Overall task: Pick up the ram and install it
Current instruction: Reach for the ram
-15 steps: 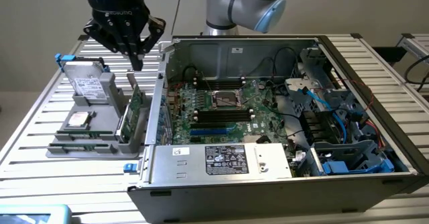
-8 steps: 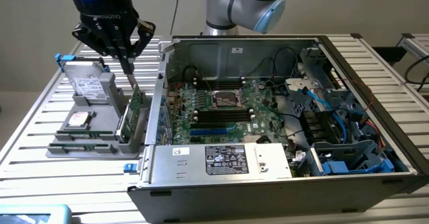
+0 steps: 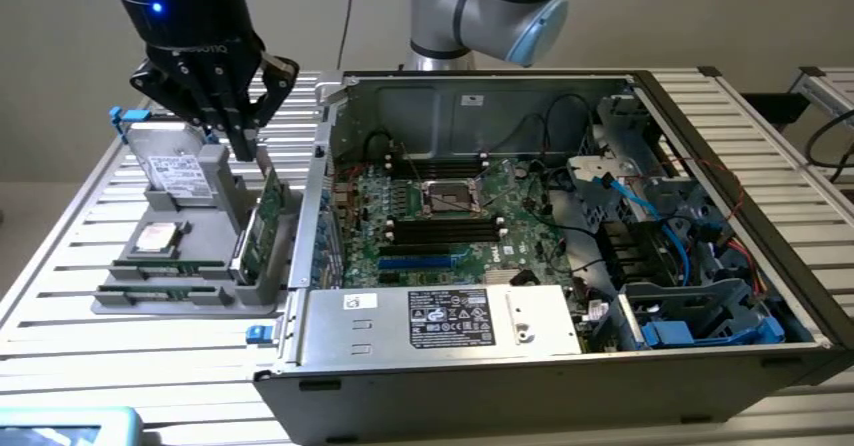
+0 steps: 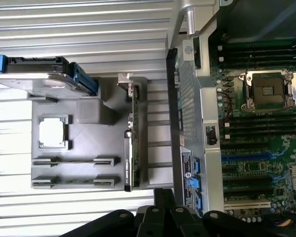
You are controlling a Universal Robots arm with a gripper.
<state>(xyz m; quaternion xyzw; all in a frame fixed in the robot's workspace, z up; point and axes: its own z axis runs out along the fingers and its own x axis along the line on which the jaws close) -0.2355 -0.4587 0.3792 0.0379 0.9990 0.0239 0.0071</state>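
Two ram sticks (image 3: pixel 163 265) (image 4: pixel 72 161) stand on edge in slots at the near end of a grey holder (image 3: pixel 200 211) (image 4: pixel 89 143), on the exterior view's left. My black gripper (image 3: pixel 244 144) (image 4: pixel 158 219) hangs shut over the holder's far end, beside the tall green expansion card (image 3: pixel 270 216) (image 4: pixel 130 138), with nothing between its fingers. It is well apart from the ram. The open computer case (image 3: pixel 534 346) lies to the exterior view's right, with black memory slots (image 3: pixel 445 228) (image 4: pixel 261 123) on its motherboard.
On the holder there are also a hard drive (image 3: pixel 180 171) (image 4: pixel 32 74) and a processor chip (image 3: pixel 158 236) (image 4: pixel 53 132). The case's metal side wall (image 3: pixel 320 206) (image 4: pixel 187 123) rises between the holder and the motherboard. Cables and a drive cage (image 3: pixel 694 306) crowd the case's right side.
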